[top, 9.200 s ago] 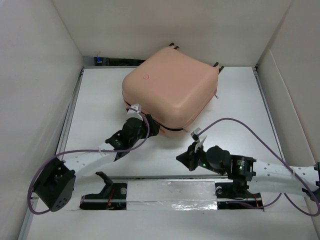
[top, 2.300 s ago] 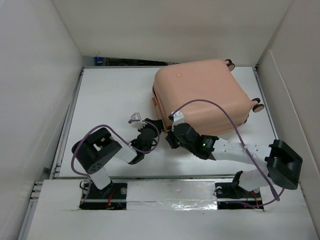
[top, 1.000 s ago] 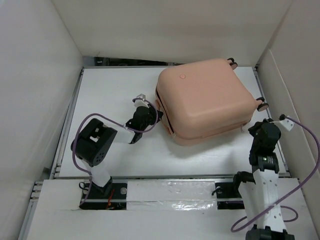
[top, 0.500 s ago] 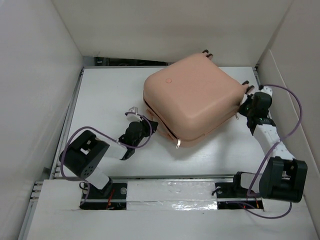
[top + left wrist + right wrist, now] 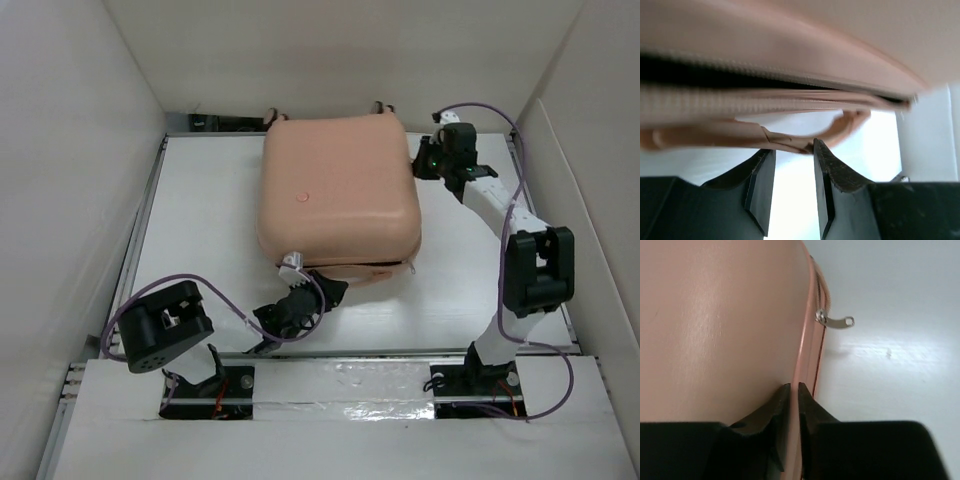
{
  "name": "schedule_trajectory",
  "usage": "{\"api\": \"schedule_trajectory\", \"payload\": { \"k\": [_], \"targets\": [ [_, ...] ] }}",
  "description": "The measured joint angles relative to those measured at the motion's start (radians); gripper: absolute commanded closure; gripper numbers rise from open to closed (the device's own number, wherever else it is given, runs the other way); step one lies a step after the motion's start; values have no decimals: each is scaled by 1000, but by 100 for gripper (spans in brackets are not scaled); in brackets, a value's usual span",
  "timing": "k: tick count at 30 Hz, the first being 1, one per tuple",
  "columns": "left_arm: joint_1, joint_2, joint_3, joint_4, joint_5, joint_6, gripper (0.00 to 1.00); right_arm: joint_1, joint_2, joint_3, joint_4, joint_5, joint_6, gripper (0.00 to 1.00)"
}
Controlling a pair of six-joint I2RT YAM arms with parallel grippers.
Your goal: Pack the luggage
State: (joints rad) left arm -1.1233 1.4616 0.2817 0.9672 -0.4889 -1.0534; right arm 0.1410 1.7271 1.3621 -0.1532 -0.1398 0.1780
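The luggage is a peach-pink hard-shell suitcase lying flat and closed at the back middle of the table. My left gripper is at its near edge. In the left wrist view the left gripper is open, its tips just under the pink carry handle, below the dark zipper seam. My right gripper is at the suitcase's far right side. In the right wrist view the right gripper is slightly open, with the seam rim between its fingertips. A metal zipper pull sticks out ahead of it.
White walls box in the table on the left, back and right. Two small wheels poke out at the suitcase's far edge against the back wall. The right arm's links stand at the right side.
The suitcase has turned and slid left and back, now square to the table. My right gripper has moved up to its far right side. My left gripper has moved right to its near edge.
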Motion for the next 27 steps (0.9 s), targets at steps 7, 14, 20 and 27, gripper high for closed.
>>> {"api": "schedule_trajectory", "payload": {
  "k": [7, 14, 20, 27],
  "targets": [
    [-72, 31, 38, -45, 96, 33, 100, 75, -138, -93, 65, -74, 37, 39],
    [-46, 40, 77, -66, 165, 77, 100, 17, -702, -605, 244, -138, 88, 93],
    [-40, 46, 100, -74, 177, 90, 96, -41, -827, -885, 364, -245, 108, 80],
    [-17, 37, 100, -130, 144, 40, 33, -91, -633, -826, 387, -417, 74, 35]
  ]
}}
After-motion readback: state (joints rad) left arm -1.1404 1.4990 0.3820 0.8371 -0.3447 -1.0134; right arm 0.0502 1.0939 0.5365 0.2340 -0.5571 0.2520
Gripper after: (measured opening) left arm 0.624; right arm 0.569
